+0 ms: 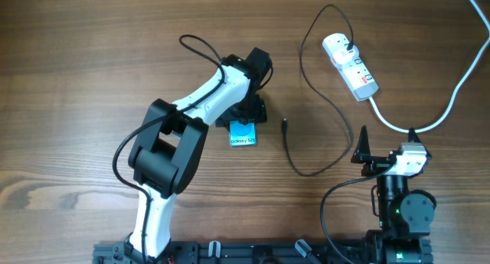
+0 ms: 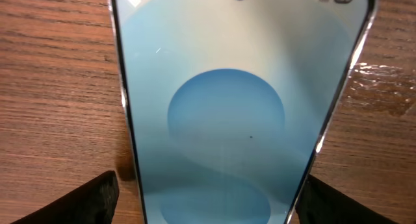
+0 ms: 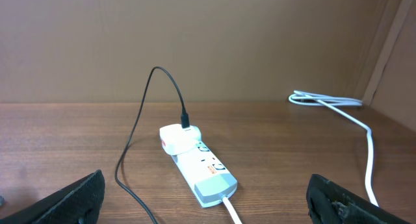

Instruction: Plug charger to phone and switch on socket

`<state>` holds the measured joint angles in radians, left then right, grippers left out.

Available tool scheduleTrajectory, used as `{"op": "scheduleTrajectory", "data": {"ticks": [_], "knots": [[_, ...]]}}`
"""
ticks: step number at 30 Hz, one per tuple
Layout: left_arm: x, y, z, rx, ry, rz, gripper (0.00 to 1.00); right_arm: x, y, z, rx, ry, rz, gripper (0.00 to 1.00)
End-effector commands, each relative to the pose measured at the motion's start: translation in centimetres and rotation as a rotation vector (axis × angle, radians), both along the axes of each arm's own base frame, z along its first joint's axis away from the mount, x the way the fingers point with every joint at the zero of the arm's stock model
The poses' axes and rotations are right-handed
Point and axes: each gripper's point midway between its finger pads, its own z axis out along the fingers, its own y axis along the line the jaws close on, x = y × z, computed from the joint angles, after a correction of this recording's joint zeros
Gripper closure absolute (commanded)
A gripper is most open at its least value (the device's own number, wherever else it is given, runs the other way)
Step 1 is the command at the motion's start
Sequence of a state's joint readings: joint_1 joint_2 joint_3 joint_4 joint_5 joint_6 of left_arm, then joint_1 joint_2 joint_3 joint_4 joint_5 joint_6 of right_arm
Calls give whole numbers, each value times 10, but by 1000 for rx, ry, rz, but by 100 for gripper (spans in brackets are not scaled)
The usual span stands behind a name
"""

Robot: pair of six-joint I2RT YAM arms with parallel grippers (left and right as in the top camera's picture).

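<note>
The phone (image 1: pixel 243 135) lies on the wooden table with its cyan screen up and its white strip toward the front. It fills the left wrist view (image 2: pixel 227 107). My left gripper (image 1: pixel 246 120) is open and straddles the phone's far end, with a finger on each side (image 2: pixel 208 201). The black charger cable (image 1: pixel 306 88) runs from a white adapter in the socket (image 1: pixel 351 65) and loops down. Its small plug (image 1: pixel 285 125) lies loose to the right of the phone. My right gripper (image 1: pixel 387 144) is open and empty, and faces the socket (image 3: pixel 198 162) from a distance.
The socket's thick white lead (image 1: pixel 452 96) curves off to the back right corner and also shows in the right wrist view (image 3: pixel 364 130). The black cable (image 3: pixel 133 139) arcs up from the adapter. A brown wall stands behind the table.
</note>
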<state>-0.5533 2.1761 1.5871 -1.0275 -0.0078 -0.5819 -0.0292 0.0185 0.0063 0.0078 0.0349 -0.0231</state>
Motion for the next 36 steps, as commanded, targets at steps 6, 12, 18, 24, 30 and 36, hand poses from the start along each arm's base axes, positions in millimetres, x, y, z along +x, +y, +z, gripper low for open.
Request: {"op": "scheduleTrajectory", "data": {"ticks": [6, 12, 18, 24, 30, 36], "knots": [[-5, 11, -12, 36, 21, 17, 30, 0, 0, 1, 12, -7, -5, 1], [-5, 11, -12, 36, 21, 17, 31, 0, -1, 1, 12, -7, -5, 0], [-4, 10, -10, 34, 16, 17, 18, 0, -1, 1, 12, -7, -5, 0], [-3, 10, -11, 31, 11, 17, 12, 0, -1, 1, 12, -7, -5, 0], [-2, 9, -12, 30, 10, 13, 23, 0, -1, 1, 12, -7, -5, 0], [1, 16, -12, 30, 10, 33, 25, 0, -1, 1, 12, -7, -5, 0]]}}
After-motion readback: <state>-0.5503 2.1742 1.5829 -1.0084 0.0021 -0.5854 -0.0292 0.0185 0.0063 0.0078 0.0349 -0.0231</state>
